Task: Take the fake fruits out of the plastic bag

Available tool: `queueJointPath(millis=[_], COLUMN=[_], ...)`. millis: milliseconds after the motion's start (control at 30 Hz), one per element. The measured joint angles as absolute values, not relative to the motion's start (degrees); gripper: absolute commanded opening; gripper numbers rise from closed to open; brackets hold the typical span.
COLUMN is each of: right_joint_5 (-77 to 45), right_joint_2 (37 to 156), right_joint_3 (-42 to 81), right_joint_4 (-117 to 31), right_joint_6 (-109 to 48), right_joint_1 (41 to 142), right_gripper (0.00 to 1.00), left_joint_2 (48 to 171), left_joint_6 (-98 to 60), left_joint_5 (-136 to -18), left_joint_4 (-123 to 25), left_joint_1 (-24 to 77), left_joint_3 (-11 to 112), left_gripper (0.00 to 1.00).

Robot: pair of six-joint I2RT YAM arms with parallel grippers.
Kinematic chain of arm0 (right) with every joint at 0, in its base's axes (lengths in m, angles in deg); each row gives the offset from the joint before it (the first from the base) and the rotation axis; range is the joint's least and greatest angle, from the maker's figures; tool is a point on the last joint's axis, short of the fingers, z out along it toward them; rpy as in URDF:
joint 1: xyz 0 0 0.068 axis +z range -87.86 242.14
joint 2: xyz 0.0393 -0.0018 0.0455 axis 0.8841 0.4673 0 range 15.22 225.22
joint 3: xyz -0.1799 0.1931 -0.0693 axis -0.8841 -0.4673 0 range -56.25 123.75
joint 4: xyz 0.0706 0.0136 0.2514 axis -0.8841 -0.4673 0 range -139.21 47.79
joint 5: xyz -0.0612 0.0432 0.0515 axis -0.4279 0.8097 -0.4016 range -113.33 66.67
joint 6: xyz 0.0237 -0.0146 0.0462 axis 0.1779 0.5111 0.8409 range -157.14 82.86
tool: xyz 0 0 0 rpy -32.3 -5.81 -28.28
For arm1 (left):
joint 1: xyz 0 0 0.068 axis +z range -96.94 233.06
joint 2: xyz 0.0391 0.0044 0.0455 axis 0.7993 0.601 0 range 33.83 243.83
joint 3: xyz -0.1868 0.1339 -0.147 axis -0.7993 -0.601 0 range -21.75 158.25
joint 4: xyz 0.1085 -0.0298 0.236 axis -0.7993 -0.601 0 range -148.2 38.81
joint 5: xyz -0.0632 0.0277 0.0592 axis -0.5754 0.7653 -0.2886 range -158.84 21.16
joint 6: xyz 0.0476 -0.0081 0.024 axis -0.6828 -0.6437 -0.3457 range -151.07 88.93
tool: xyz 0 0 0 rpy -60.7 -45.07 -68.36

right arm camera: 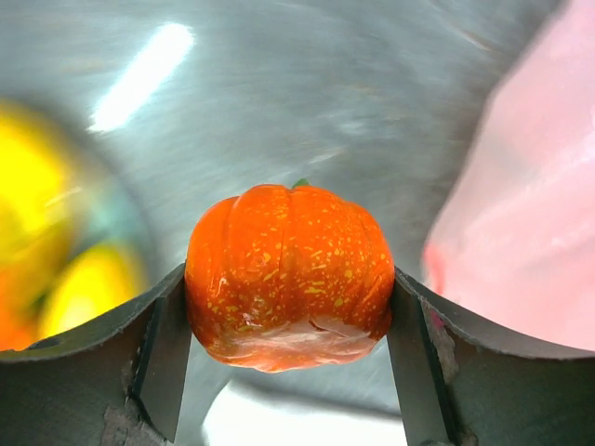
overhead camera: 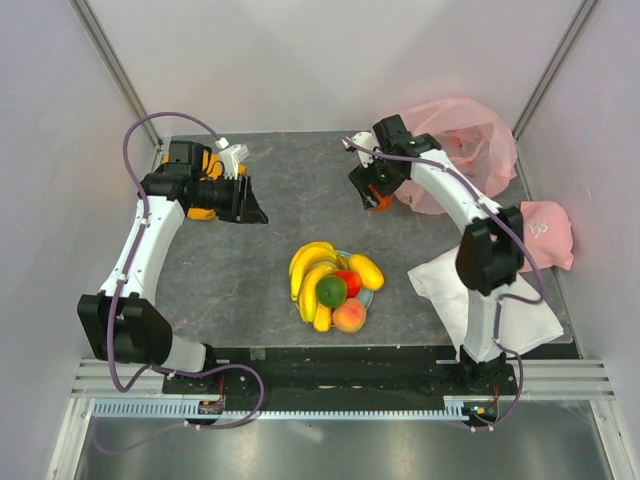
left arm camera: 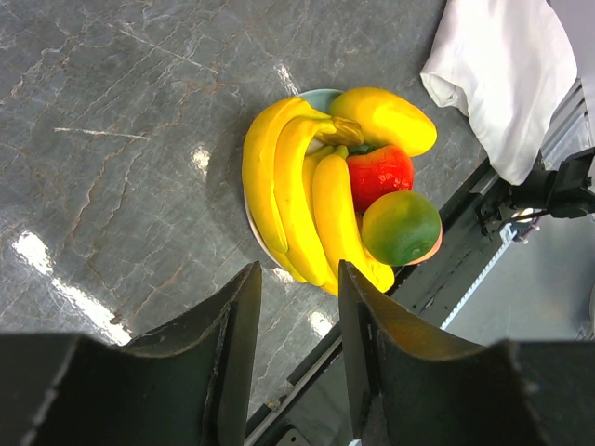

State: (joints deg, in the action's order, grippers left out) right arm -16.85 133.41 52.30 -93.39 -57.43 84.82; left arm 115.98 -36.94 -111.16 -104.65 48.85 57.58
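My right gripper (overhead camera: 378, 196) is shut on an orange ribbed fake fruit (right arm camera: 288, 269), just left of the pink plastic bag (overhead camera: 462, 142), which lies crumpled at the back right. In the right wrist view the fruit fills the gap between both fingers, and the bag (right arm camera: 521, 214) is a pink blur to the right. A plate (left arm camera: 321, 96) at the table's middle front holds a banana bunch (overhead camera: 308, 270), a green fruit (overhead camera: 331, 291), a red one (left arm camera: 379, 173), a yellow one (left arm camera: 386, 119) and a peach one (overhead camera: 349, 316). My left gripper (overhead camera: 250, 205) hangs open and empty at the back left.
A white cloth (overhead camera: 470, 285) lies at the front right beside the right arm's base, with a pink cap (overhead camera: 545, 232) behind it at the table's right edge. An orange folded cloth (overhead camera: 208, 165) sits under the left wrist. Walls close the back and sides.
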Motion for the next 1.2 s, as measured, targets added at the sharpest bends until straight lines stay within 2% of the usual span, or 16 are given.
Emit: queueJointPath(millis=[167, 267, 567, 1000, 1200], right_joint_5=[-4.6, 1.3, 8.9, 12.0, 12.1], right_joint_2=[118.4, 115.5, 124.0, 132.6, 134.1], right_joint_3=[46.8, 45.1, 43.5, 48.9, 48.9], right_joint_4=[-99.3, -102.5, -104.7, -103.2, -103.1], right_joint_6=[-61.7, -63.5, -59.8, -55.9, -55.3], right_joint_1=[87.4, 88.3, 92.8, 98.6, 98.6], right_gripper=[0.64, 0.65, 0.67, 0.71, 0.77], left_joint_2=[116.9, 117.6, 117.9, 113.7, 113.3], left_joint_6=[-36.9, -36.9, -36.9, -36.9, -37.0], left_joint_5=[-111.3, -111.4, -111.4, -110.9, -110.9], left_joint_4=[-104.6, -104.6, -104.6, -104.9, -104.9], left_joint_1=[48.9, 48.9, 48.9, 48.9, 48.9], left_joint_3=[58.2, 58.7, 59.4, 56.3, 55.7], left_gripper=[0.46, 0.46, 0.46, 0.46, 0.46])
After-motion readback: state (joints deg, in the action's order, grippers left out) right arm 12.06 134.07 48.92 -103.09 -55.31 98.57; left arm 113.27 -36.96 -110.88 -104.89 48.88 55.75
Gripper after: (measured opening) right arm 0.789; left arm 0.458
